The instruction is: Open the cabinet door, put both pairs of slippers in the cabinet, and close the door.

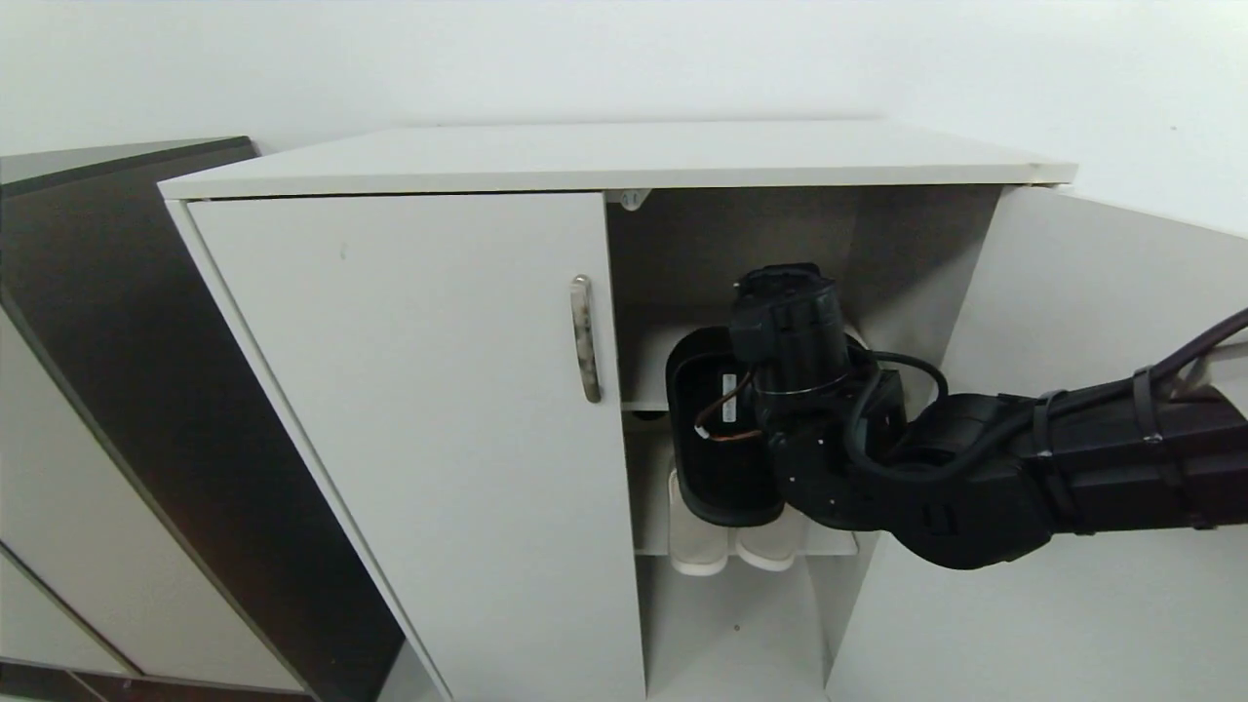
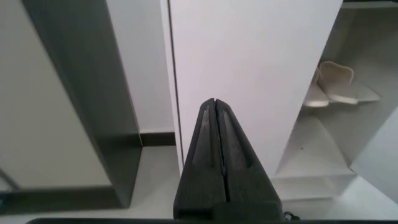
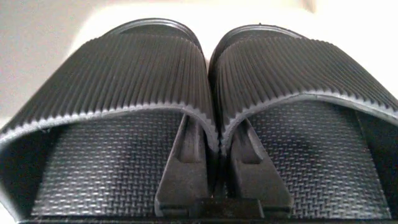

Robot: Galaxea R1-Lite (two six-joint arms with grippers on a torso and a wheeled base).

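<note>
right gripper: clamped on the black slippers — one finger inside each, inner straps squeezed together between them
where the black slippers are: held in the open right half of the cabinet, tilted nearly on end across the front edge of the upper shelf, above the white slippers
where the white slippers are: already on the lower shelf, ends poking past its front edge
left gripper: pressed together, holding nothing, in front of the shut left door
risk of snagging: likely to catch the shelf edge if pushed in at this tilt, which could twist the pair out of the pinch
risk of crowding: if lowered, might shove the white pair or land on top of it
risk at release: if let go too near the front, could tip out to the floor and stop the right door from closing
hidden: far end of the black pair behind the wrist — contact with shelf or white pair impossible to tell
cut off: outer edge of the right door, and most of the cabinet floor
</note>
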